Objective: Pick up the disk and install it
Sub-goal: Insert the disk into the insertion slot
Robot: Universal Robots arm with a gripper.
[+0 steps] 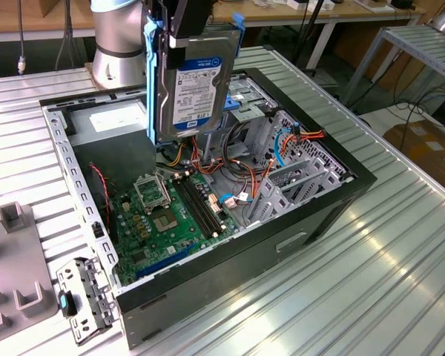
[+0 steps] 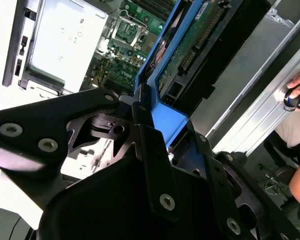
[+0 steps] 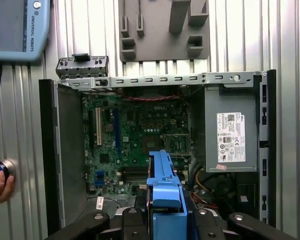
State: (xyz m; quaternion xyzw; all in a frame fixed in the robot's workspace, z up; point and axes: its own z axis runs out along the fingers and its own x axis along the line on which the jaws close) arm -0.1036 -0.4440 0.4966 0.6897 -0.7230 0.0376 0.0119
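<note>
Disk (image 1: 195, 89) hangs upright with its label toward the exterior view's camera. The pincer (image 1: 187, 33) grasps it at its top end, clenched on the blue carrier rails (image 2: 166, 116). It is held over the open computer case (image 1: 319, 222), above the motherboard (image 1: 163, 215), clear of the worktop (image 1: 378, 282). A person's hand (image 3: 0, 184) lies beside the case.
</note>
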